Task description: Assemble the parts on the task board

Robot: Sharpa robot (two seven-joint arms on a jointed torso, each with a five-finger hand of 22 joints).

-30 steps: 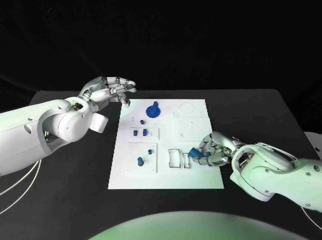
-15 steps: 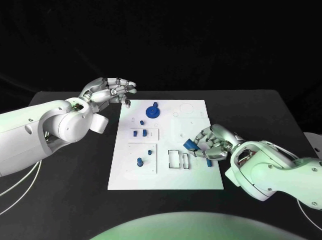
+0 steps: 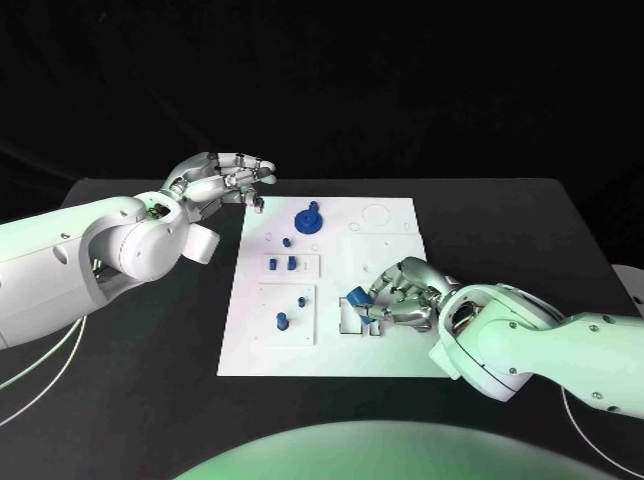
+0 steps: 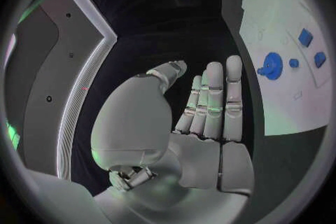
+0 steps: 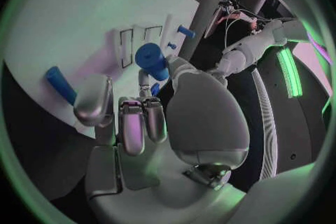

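The white task board (image 3: 337,350) lies in the middle of the black table. My right hand (image 3: 404,302) hovers low over its near middle and pinches a blue cylindrical part (image 3: 360,297) between thumb and fingers, beside the rectangular slots (image 3: 350,318). The right wrist view shows that part (image 5: 153,60) at the fingertips (image 5: 143,105), above the slots (image 5: 136,43). My left hand (image 3: 218,181) is raised off the board's far left corner. In the left wrist view its fingers (image 4: 213,102) are stretched out and hold nothing.
A round blue knob (image 3: 309,220) stands at the far side of the board, with small blue parts (image 3: 280,266) below it and another (image 3: 282,321) near the left edge. One blue peg (image 5: 61,83) lies on the board beside my right hand.
My right hand has carried the blue part a short way leftward at the rectangular slots. The left hand has stayed in place.
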